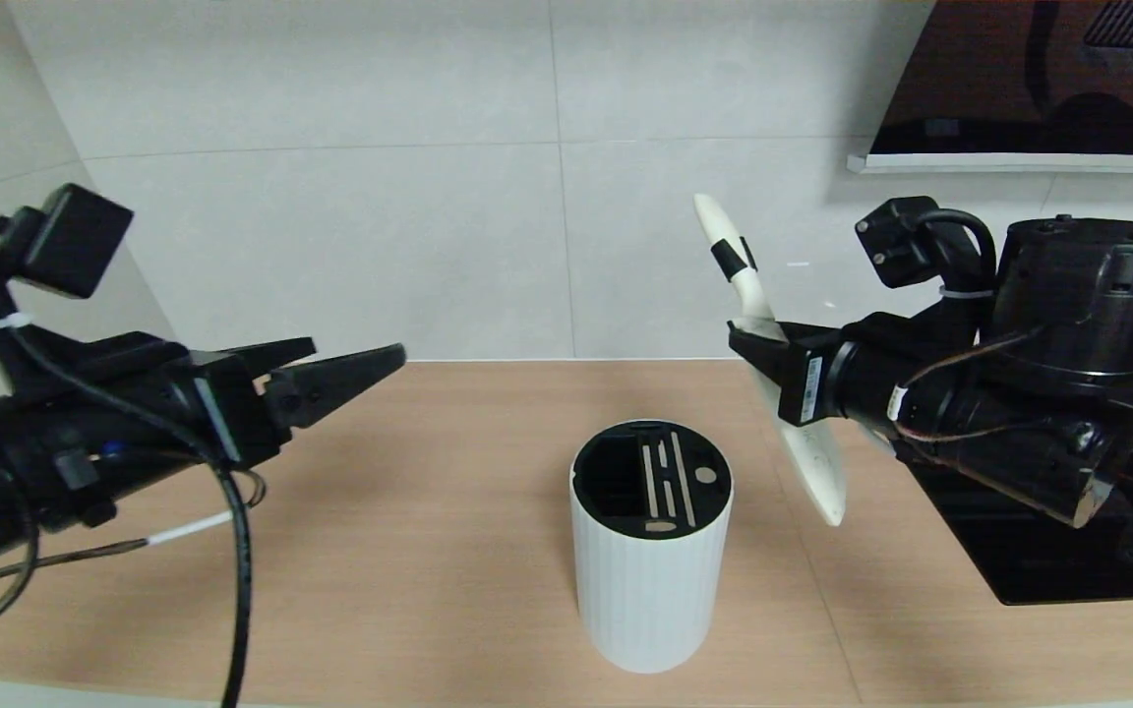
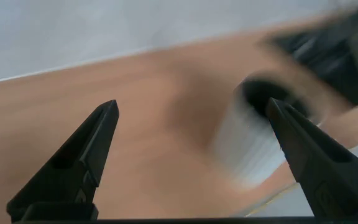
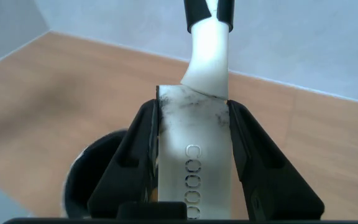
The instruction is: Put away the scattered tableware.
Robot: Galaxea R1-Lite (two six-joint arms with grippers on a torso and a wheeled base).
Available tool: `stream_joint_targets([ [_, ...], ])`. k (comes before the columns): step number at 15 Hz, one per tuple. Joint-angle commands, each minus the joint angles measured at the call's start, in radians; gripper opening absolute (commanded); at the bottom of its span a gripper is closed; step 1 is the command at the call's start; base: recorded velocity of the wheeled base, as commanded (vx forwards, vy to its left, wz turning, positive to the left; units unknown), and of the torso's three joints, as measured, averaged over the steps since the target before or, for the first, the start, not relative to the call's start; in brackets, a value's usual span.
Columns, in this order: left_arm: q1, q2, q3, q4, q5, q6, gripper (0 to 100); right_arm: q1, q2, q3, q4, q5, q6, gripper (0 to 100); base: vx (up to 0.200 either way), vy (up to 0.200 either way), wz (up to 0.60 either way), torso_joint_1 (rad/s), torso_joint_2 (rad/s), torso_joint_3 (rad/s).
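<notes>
The right jaws clamp a white spatula (image 1: 815,462), which should hang upright before lowering into the slotted holder (image 1: 650,590) below them, toward the open left jaws.

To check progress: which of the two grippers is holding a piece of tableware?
The right gripper, shut on the white utensil; the left gripper is open and empty.

White spatula (image 3: 207,56) between the right hand's (image 3: 193,113) black fingers (image 3: 129,165), above wooden counter (image 3: 73,81) and holder (image 3: 87,171) mouth.
</notes>
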Motion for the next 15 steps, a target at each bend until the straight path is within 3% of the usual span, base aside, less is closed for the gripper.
stream_joint_targets([
  [1, -0.09, 0.114, -0.012, -0.067, -0.001, -0.096, 100, 0.059, -0.03, 0.029, -0.001, 0.001, 0.006, 0, 0.0, 0.0, 0.0, 0.0, 0.0, 0.0],
  [4, -0.174, 0.174, -0.015, -0.182, -0.002, -0.243, 100, 0.105, -0.042, 0.049, -0.001, 0.001, 0.006, 0, 0.0, 0.0, 0.0, 0.0, 0.0, 0.0],
  [5, -0.174, 0.174, -0.015, -0.182, -0.002, -0.243, 100, 0.105, -0.042, 0.049, -0.001, 0.001, 0.006, 0, 0.0, 0.0, 0.0, 0.0, 0.0, 0.0],
  [6, -0.213, 0.215, -0.018, -0.303, -0.002, -0.367, 100, 0.122, -0.041, 0.048, 0.003, 0.002, 0.015, 0, 0.0, 0.0, 0.0, 0.0, 0.0, 0.0],
  [7, -0.229, 0.248, -0.015, -0.398, -0.002, -0.439, 100, 0.139, -0.035, 0.043, 0.004, 0.004, 0.026, 0, 0.0, 0.0, 0.0, 0.0, 0.0, 0.0],
  [8, -0.229, 0.277, -0.012, -0.462, -0.001, -0.465, 100, 0.156, -0.027, 0.037, 0.004, 0.005, 0.043, 0, 0.0, 0.0, 0.0, 0.0, 0.0, 0.0],
  [9, -0.229, 0.301, -0.009, -0.508, 0.002, -0.47, 100, 0.173, -0.024, 0.029, 0.006, 0.005, 0.057, 0, 0.0, 0.0, 0.0, 0.0, 0.0, 0.0],
  [15, -0.294, 0.349, -0.002, -0.582, -0.002, -0.467, 100, 0.248, 0.016, 0.008, 0.007, 0.005, 0.116, 0, 0.0, 0.0, 0.0, 0.0, 0.0, 0.0],
])
